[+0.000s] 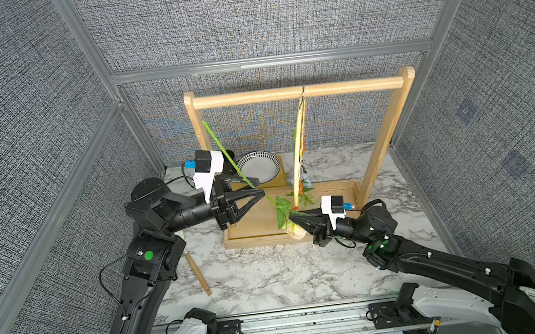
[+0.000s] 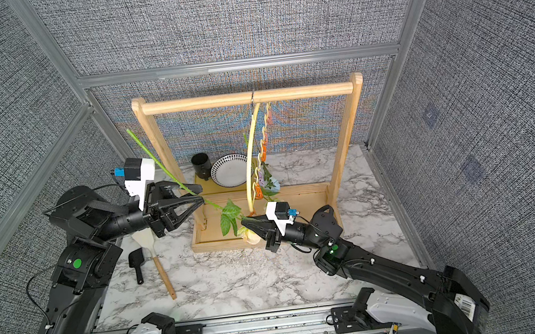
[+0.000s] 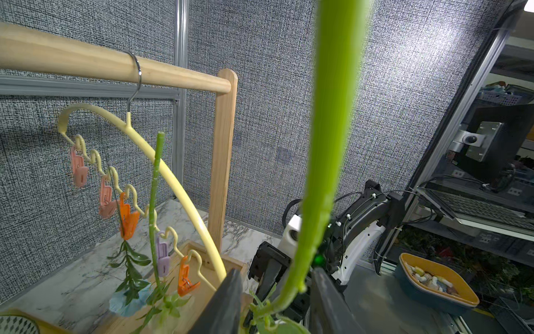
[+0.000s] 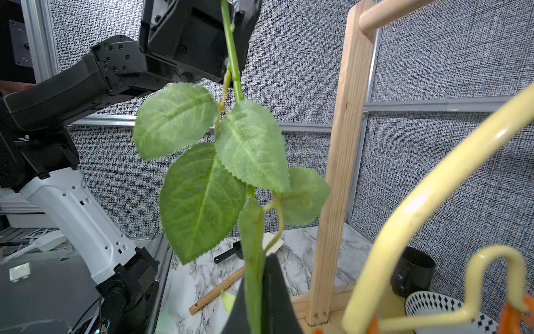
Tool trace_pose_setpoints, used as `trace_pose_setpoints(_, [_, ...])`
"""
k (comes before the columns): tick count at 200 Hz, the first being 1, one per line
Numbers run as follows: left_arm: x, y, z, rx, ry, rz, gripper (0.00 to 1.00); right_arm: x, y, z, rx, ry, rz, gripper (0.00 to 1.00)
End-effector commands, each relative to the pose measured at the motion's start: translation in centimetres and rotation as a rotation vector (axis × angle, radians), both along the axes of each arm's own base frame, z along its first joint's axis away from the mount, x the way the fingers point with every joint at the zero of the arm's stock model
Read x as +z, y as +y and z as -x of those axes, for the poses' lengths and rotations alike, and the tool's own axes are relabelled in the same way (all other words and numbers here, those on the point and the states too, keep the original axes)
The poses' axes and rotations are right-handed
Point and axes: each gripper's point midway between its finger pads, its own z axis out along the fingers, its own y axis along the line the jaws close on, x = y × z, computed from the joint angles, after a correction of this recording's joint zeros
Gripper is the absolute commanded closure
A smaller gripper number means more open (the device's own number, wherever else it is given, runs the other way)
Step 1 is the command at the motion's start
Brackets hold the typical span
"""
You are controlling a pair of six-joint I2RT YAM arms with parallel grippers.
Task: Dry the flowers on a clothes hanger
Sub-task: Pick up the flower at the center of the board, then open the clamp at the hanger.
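Observation:
A long green flower (image 1: 222,147) (image 2: 155,156) slants in the air in front of the rack. Its leaves (image 4: 202,196) and peach head (image 1: 295,231) hang low. My right gripper (image 1: 291,218) (image 4: 255,277) is shut on the stem just above the head. My left gripper (image 1: 259,186) (image 3: 276,271) straddles the stem (image 3: 323,144) higher up, its jaws apart with a gap on each side. The yellow clothes hanger (image 1: 298,150) (image 3: 173,176) hangs by its hook from the rack bar. A blue-bloomed flower (image 3: 124,300) hangs from an orange clip (image 3: 127,217), and another green stem (image 3: 154,188) hangs beside the lilac clip (image 3: 163,254).
The wooden rack (image 1: 298,92) stands on its tray base at the back of the marble table. Behind the rack's left post are a patterned plate (image 1: 259,167) and a black cup (image 2: 200,165). A spatula (image 2: 152,253) and a black scoop (image 2: 136,258) lie under my left arm.

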Motion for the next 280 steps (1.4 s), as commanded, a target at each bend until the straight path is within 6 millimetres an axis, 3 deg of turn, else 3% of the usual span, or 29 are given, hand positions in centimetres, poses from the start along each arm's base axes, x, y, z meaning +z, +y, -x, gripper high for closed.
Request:
trace_pose_setpoints(1, [0.1, 0.1, -0.3, 0.023, -0.031, -0.001, 0.80, 1.5, -0.1, 0.3, 0.012, -0.019, -0.046, 0.93])
trace_pose_setpoints(18, [0.0, 0.1, -0.4, 0.031, -0.031, -0.002, 0.98, 1.6, 0.0, 0.3, 0.013, -0.020, -0.043, 0.92])
trace_pose_setpoints(29, [0.0, 0.1, -0.5, 0.034, -0.033, -0.006, 0.98, 1.5, 0.0, 0.4, 0.017, -0.021, -0.038, 0.88])
trace_pose_setpoints(47, [-0.3, 0.1, -0.5, 0.039, -0.031, -0.015, 0.98, 1.5, 0.1, 1.0, 0.040, -0.029, -0.027, 0.70])
trace_pose_setpoints(65, [-0.7, 0.2, -0.5, 0.042, -0.039, -0.033, 0.98, 0.6, 0.4, 2.1, 0.092, -0.058, 0.042, 0.61])
trace_pose_setpoints(93, [-2.1, 0.6, -0.5, 0.084, -0.062, -0.086, 0.98, -1.7, 0.7, 4.1, 0.166, -0.088, 0.174, 0.56])
trace_pose_setpoints(138, [-4.6, 1.6, -0.4, 0.149, -0.062, -0.201, 0.98, -2.7, -2.2, 4.8, 0.057, -0.136, 0.228, 0.50])
trace_pose_setpoints(181, [-6.6, 2.7, -0.5, 0.207, -0.055, -0.314, 0.98, -2.8, -4.1, 2.3, -0.143, -0.137, 0.251, 0.48])
trace_pose_setpoints(205, [-8.0, 3.1, -2.2, 0.278, -0.011, -0.363, 0.98, -2.5, -4.4, -0.8, -0.283, -0.018, 0.219, 0.47])
trace_pose_setpoints(245, [-10.9, 3.1, -6.1, 0.384, 0.132, -0.394, 0.98, -2.9, -2.1, -2.3, -0.261, -0.002, 0.289, 0.47])
trace_pose_setpoints(280, [-12.4, 0.7, -7.1, 0.267, 0.234, -0.321, 0.98, -3.8, -0.8, -2.8, -0.241, -0.034, 0.334, 0.44])
